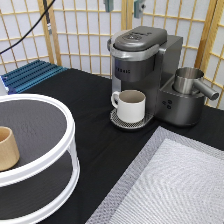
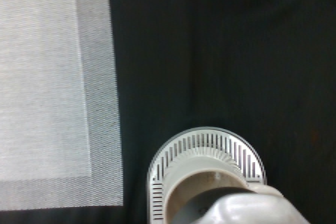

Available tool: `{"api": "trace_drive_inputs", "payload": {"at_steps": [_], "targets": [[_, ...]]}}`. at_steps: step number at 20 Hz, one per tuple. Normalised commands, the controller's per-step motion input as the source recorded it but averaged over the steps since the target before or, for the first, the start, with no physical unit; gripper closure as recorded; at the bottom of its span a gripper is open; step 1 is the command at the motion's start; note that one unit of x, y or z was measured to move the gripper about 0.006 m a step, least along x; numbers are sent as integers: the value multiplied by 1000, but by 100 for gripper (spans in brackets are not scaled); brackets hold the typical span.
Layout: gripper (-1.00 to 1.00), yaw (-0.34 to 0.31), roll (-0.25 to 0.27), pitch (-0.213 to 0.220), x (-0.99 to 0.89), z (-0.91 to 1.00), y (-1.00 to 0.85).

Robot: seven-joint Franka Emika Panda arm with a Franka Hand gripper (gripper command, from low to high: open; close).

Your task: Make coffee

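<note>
1. At the tabletop's (image 1: 85, 100) far left corner, a blue rack (image 1: 30, 75) is lying flat against the screen.
2. Along the left edge, a white two-tier stand (image 1: 37, 150) is taking up the near left corner. A wooden cup (image 1: 7, 148) is standing upright on its upper shelf, at the exterior view's left edge.
3. Toward the middle of the far edge, a white mug (image 1: 131, 105) is sitting upright on a round drip tray (image 1: 120, 121), with its handle pointing to the exterior view's left. It is touching nothing but the tray.
4. Right behind the mug, the coffee machine (image 1: 145, 55) is standing with its lid down.
5. The gripper (image 1: 123, 5) is hanging above the machine at the exterior view's top edge, well apart from the lid. Only its fingertips (image 1: 108, 5) are showing. The jaws are standing wide and are holding nothing.
6. The coffee is showing in neither view, so I cannot tell where it is.
7. Just to the right of the machine, on its side platform, a metal jug (image 1: 189, 80) is standing with its handle pointing right.
8. A grey mat (image 1: 175, 185) is covering the near right corner.
9. The wrist view is looking straight down on the drip tray (image 2: 217, 145), the black tabletop (image 2: 225, 60) and the mat (image 2: 45, 90) beside it.
</note>
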Motion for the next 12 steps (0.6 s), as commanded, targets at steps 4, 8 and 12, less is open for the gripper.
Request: {"api": "trace_drive_inputs", "payload": {"at_steps": [4, 8, 12], "targets": [[-100, 375, -71, -93, -54, 56, -1], [-100, 375, -51, -76, -46, 92, 0], [-100, 375, -50, -72, -49, 102, 0]]}}
